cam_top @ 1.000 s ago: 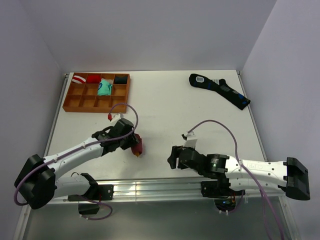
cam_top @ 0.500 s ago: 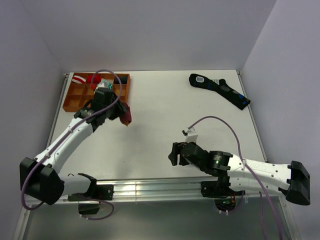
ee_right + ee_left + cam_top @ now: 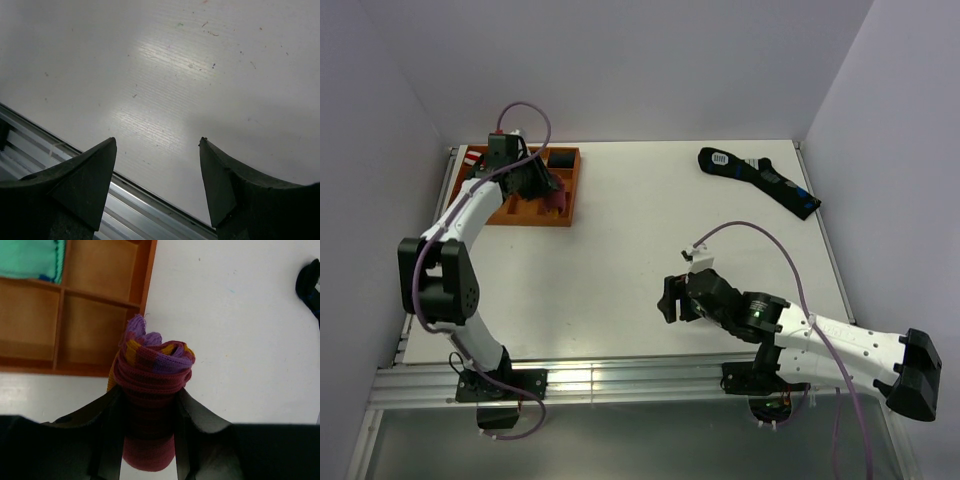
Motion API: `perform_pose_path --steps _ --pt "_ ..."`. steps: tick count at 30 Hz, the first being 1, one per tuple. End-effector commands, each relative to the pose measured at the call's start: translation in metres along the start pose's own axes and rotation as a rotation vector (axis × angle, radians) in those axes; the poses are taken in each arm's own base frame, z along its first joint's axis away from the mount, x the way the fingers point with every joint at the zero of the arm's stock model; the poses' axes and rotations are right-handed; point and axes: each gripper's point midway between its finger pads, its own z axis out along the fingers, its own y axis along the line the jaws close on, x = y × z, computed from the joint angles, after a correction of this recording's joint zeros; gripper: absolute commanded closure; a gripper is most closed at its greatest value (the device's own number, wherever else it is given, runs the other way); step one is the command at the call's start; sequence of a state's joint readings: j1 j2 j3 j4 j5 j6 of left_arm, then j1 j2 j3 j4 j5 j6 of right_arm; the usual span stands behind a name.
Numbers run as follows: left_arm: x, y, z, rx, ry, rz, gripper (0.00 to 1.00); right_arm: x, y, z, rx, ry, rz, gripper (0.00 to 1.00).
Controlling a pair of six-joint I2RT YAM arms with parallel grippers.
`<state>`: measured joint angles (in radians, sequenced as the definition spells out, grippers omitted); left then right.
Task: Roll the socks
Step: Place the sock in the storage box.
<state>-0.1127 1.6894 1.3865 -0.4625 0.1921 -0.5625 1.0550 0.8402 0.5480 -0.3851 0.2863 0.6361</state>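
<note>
The rolled maroon sock [image 3: 150,390], with purple and orange at its end, sits between the fingers of my left gripper [image 3: 148,395], which is shut on it. In the top view the left gripper [image 3: 552,196] holds the sock [image 3: 558,203] over the right side of the wooden tray [image 3: 570,190]. In the left wrist view the sock hangs over the tray's near right corner [image 3: 142,300]. My right gripper [image 3: 667,300] is open and empty, low over the table near its front edge; its fingers [image 3: 85,180] frame bare table.
The tray holds small rolled bundles: red-and-white striped [image 3: 476,158], red, dark [image 3: 561,159], and teal [image 3: 30,257]. A long black sock with blue marks [image 3: 758,180] lies at the back right. An aluminium rail [image 3: 130,205] runs along the table's front edge.
My left arm has swung the rolled sock from the table's front middle back and left to the tray. The right arm has shifted slightly and stays open.
</note>
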Motion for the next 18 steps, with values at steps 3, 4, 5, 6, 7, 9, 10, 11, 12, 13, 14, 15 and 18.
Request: perform_pose_path --steps 3,4,5,6,7,9,10,11,12,13,14,15,18 --pt "-0.027 -0.022 0.021 0.188 0.027 0.092 1.00 -0.014 0.008 -0.004 -0.046 -0.014 -0.044 0.25" --pt "-0.027 -0.020 0.026 0.181 0.038 0.093 1.00 -0.014 0.007 -0.004 -0.046 -0.015 -0.048 0.26" --pt "-0.029 -0.018 0.034 0.179 0.051 0.091 1.00 -0.016 0.008 -0.006 -0.051 -0.016 -0.050 0.25" --pt "-0.028 -0.017 0.037 0.186 0.066 0.089 1.00 -0.017 0.009 -0.007 -0.059 -0.018 -0.052 0.25" --pt "-0.023 -0.014 0.043 0.201 0.095 0.084 1.00 -0.019 0.009 -0.008 -0.061 -0.020 -0.057 0.26" --pt "-0.032 -0.009 0.046 0.197 0.092 0.065 1.00 -0.021 0.009 -0.010 -0.061 -0.025 -0.059 0.26" --pt "-0.032 -0.007 0.047 0.206 0.103 0.067 1.00 -0.022 0.009 -0.011 -0.064 -0.026 -0.065 0.26" --pt "-0.032 -0.003 0.051 0.222 0.116 0.055 1.00 -0.022 0.010 -0.012 -0.070 -0.028 -0.065 0.25" --pt "-0.036 -0.004 0.052 0.223 0.114 0.057 1.00 -0.022 0.010 -0.012 -0.071 -0.025 -0.065 0.25" --pt "-0.027 0.004 0.059 0.206 0.160 0.050 1.00 -0.022 0.010 -0.012 -0.071 -0.025 -0.068 0.25" --pt "-0.033 0.002 0.059 0.211 0.155 0.057 1.00 -0.022 0.010 -0.012 -0.076 -0.025 -0.070 0.25" --pt "-0.032 0.005 0.061 0.197 0.163 0.057 1.00 -0.022 0.011 -0.012 -0.080 -0.024 -0.070 0.25" --pt "-0.027 0.013 0.067 0.177 0.189 0.055 1.00 -0.022 0.012 -0.011 -0.084 -0.021 -0.070 0.26"
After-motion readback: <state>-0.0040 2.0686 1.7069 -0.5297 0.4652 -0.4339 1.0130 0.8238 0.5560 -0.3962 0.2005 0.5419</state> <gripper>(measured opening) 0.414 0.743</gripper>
